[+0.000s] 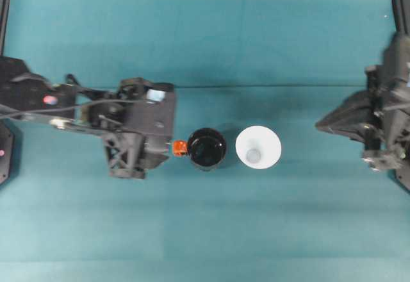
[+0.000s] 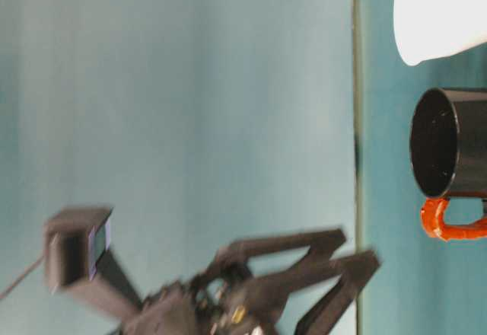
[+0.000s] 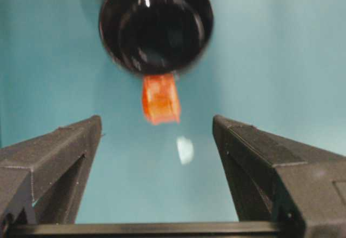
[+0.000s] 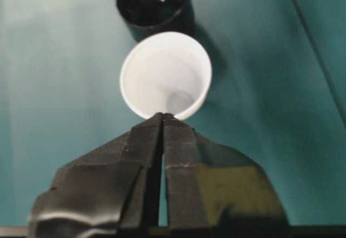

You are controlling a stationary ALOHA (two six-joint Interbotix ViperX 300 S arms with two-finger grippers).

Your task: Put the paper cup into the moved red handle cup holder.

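The cup [image 1: 258,147] is found upright on the table [image 1: 205,231], mouth up, near the middle. It is empty and ungripped. The holder [image 1: 206,149] stands just beside it on the left-arm side, a narrow gap between them, with its handle [image 1: 180,146] pointing toward the left gripper [image 1: 168,146]. The holder is also empty; the cup has not been placed in it.

The left gripper is seen with its jaws spread wide, the handle lying ahead of them in the left wrist view and untouched. Nothing is held by it. The right gripper [image 4: 162,116] is seen with its jaws pressed together on nothing, its tip near the cup's rim in the right wrist view; in the overhead view it sits well apart from the cup at the table's far right.

Judged from this layout, the holder appears already positioned. Grasping, lifting and inserting the cup all remain to be done.
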